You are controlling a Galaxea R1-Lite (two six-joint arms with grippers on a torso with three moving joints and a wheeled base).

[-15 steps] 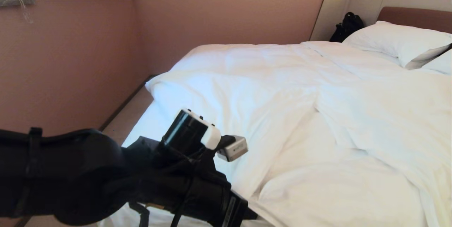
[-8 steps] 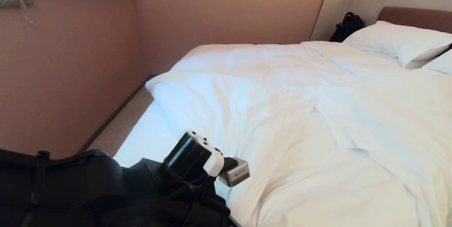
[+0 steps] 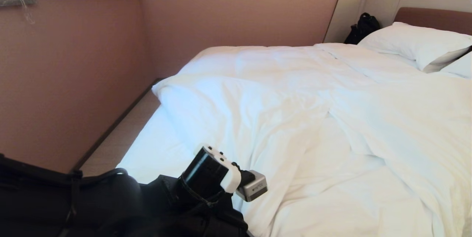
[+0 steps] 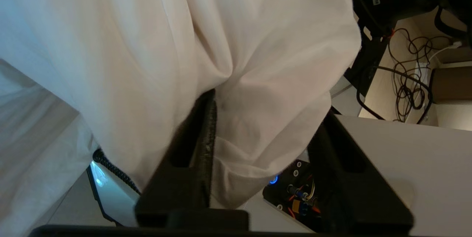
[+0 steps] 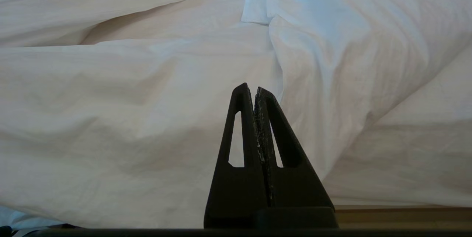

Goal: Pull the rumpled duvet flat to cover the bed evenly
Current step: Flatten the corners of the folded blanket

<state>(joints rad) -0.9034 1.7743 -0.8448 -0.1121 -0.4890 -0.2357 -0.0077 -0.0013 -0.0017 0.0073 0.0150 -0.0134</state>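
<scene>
- The bed (image 3: 147, 156) fills most of the head view, with its headboard (image 3: 435, 17) at far right and a strip of bare sheet along the near left edge.
- The duvet (image 3: 280, 111) lies rumpled across the bed in thick folds and ridges; its corner hangs over the near left edge of the bed.
- Two white pillows (image 3: 413, 43) rest against the headboard, clear of the duvet.
- A black bag (image 3: 363, 27) sits at the head of the bed, beside the pillows.
- The left hand (image 4: 265, 130) is at the near left bed corner, fingers (image 4: 195, 148) apart, with the hanging duvet corner loose between them: released, not clamped.
- The right hand (image 5: 254, 93) is clenched and empty, pointing at the duvet folds without touching them.
</scene>
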